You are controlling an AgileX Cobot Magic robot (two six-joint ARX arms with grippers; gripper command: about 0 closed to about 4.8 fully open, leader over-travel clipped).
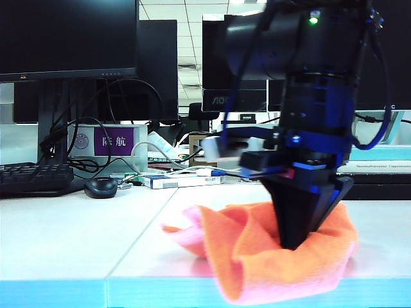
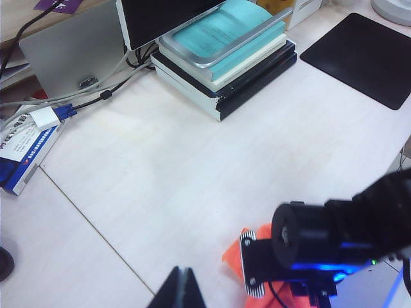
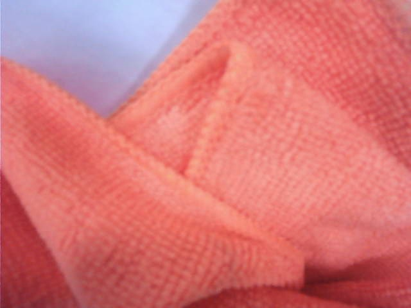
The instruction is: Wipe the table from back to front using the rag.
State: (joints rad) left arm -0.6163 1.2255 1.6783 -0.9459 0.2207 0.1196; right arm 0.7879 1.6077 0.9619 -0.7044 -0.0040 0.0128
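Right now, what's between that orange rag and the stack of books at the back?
In the left wrist view, only bare white table lies between the rag and the book stack.

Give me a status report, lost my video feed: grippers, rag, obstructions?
Right gripper shut on the rag, bunched at the table's front edge. Left gripper shut, empty, above bare table. Mouse, boxes, cables at the back only.

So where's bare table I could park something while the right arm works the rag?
Widest bare table lies between the book stack and the rag, where the right gripper is shut in the folds. Also left of the seam, before the mouse. The left gripper hangs shut there. The back row is crowded.
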